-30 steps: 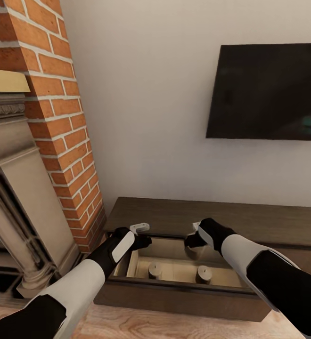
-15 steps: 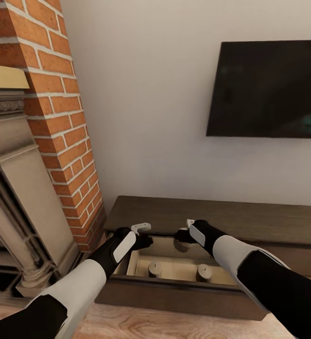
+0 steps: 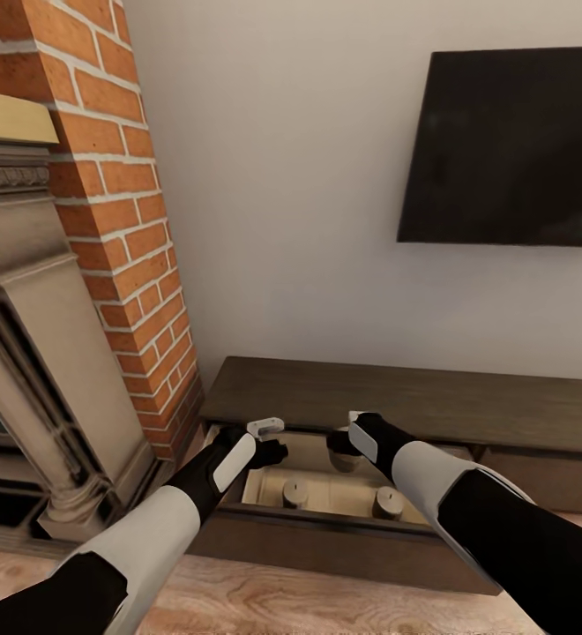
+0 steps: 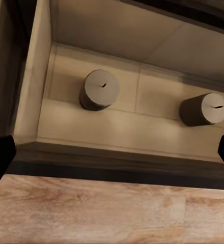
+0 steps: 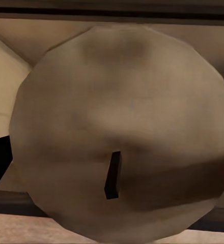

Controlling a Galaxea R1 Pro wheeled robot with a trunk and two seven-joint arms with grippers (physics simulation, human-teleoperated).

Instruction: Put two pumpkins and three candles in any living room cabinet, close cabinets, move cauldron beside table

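The right gripper [image 3: 337, 441] has moved left and farther back over the open drawer [image 3: 238, 483] of the cabinet [image 3: 432, 404], and it pinches the third candle [image 3: 342, 459] between its fingers; in the right wrist view that candle [image 5: 119, 132] sits very close to the lens, wick up, with pale drawer wood behind it. The view has also tilted and shifted a little, so the TV [image 3: 511, 145] and brick [image 3: 115, 220] sit differently without having moved.

Two candles already stand upright in the drawer, one at the near left [image 3: 294, 493] and one at the near right [image 3: 387, 502], well apart. The left wrist view looks straight down on them [image 4: 99, 90] [image 4: 203, 109].

The left gripper [image 3: 269, 441] hovers over the drawer's left end with fingers spread and nothing between them.

As I judge it, the third candle is now over free floor at the far side of the drawer, so lowering and letting go comes next. The drawer then needs shutting; the pumpkins and cauldron remain to be handled.
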